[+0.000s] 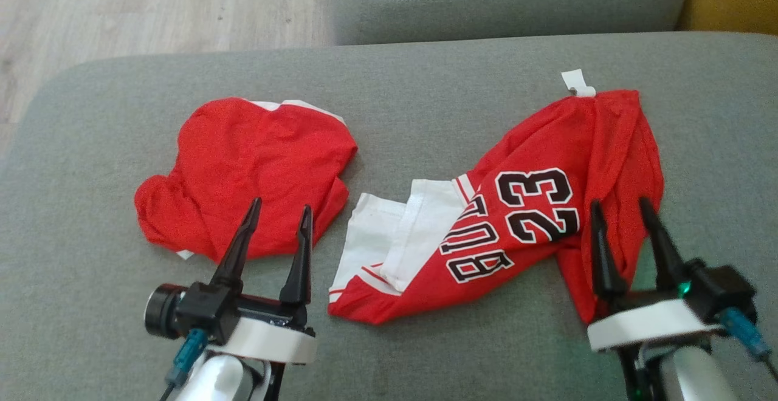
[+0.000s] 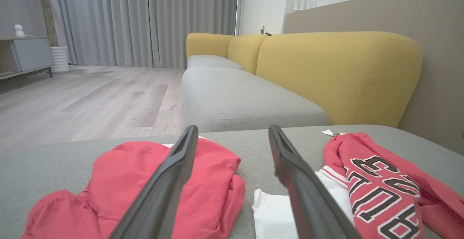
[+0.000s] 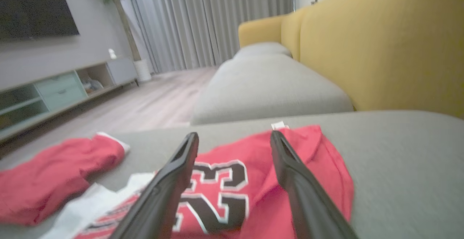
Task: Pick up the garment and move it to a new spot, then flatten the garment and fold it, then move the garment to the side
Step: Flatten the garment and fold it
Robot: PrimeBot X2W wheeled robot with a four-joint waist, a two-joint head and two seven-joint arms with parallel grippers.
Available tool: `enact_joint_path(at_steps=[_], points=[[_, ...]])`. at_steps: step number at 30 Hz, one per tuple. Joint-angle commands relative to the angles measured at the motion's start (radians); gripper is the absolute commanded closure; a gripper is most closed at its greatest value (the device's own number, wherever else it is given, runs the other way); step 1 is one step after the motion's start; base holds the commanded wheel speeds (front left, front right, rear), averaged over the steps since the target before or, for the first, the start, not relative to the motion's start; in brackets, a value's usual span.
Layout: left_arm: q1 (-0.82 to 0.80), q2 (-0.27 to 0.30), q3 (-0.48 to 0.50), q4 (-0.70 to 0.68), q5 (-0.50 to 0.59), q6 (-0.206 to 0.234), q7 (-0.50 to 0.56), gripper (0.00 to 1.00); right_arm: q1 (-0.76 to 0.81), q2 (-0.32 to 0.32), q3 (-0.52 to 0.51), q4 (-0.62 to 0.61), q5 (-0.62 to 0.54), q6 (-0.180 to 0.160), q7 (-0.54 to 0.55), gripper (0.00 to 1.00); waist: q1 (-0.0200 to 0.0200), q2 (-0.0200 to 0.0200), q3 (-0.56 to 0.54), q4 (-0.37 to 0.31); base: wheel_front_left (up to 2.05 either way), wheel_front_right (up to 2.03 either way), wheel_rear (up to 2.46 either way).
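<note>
Closest to me, the left gripper (image 1: pixel 281 204) hung low with its jaws spread wide and nothing between them. The right gripper (image 1: pixel 619 202) was just as wide open and just as empty. Its fingers stood over the near right edge of the red jersey (image 1: pixel 535 206), though I could not tell whether they touched the cloth.

The jersey lay crumpled and twisted towards the right of the grey cushion (image 1: pixel 425 85), number up, white lining spilling out at its near left end and a white tag (image 1: pixel 577 82) at its far end. To its left, a little apart, sat a red bundle (image 1: pixel 255 164) of cloth, the left fingers poised over its near edge.

By my reckoning the work on the jersey had hardly begun: it was neither lifted, flattened nor folded, and all of that, plus setting it aside, remained.

Beyond the cushion ran a second grey seat (image 1: pixel 504 0) with a yellow backrest (image 2: pixel 337 72). Off to the left were pale wooden floor (image 1: pixel 152 6), a low cabinet (image 3: pixel 54 90) and long grey curtains (image 2: pixel 145 18).
</note>
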Motion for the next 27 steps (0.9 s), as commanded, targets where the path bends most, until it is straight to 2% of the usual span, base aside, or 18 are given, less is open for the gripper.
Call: enact_joint_path(at_steps=[1,10,17,18,19,20,27], points=[[-0.053,-0.003,0.048,-0.016,0.017,-0.013,-0.005,0.00,-0.005,-0.005,0.013,0.031,-0.028,-0.001,-0.004,0.00,0.0000,-0.0001,0.007,-0.009,0.00,0.00,0.00],[-0.047,-0.054,0.080,0.029,0.055,-0.066,-0.005,0.00,-0.023,-0.005,0.042,0.235,-0.010,-0.001,0.134,0.00,0.0000,-0.0001,0.030,-0.032,0.00,0.00,0.00],[-0.048,-0.076,0.102,0.041,0.080,-0.092,-0.005,0.00,-0.045,-0.005,0.054,0.300,-0.037,-0.001,0.204,0.00,0.0000,-0.0001,0.041,-0.033,0.00,0.00,0.00],[-0.048,-0.079,0.106,0.043,0.084,-0.095,-0.005,0.00,-0.050,-0.005,0.046,0.306,-0.052,-0.001,0.211,0.07,0.0000,-0.0001,0.042,-0.033,0.00,0.00,0.00],[-0.049,-0.082,0.109,0.045,0.088,-0.099,-0.005,0.00,-0.055,-0.005,0.034,0.309,-0.063,-0.001,0.214,0.78,0.0000,-0.0001,0.043,-0.033,0.00,0.00,0.00],[-0.048,-0.088,0.116,0.049,0.095,-0.105,-0.005,0.00,-0.063,-0.005,0.003,0.312,-0.082,-0.001,0.217,1.00,0.0000,-0.0001,0.043,-0.035,0.00,0.00,0.00],[-0.027,-0.108,0.142,0.061,0.112,-0.122,-0.005,0.00,-0.061,-0.005,-0.201,0.275,-0.201,-0.001,0.227,1.00,0.0000,-0.0001,0.018,-0.055,0.00,0.00,0.00]])
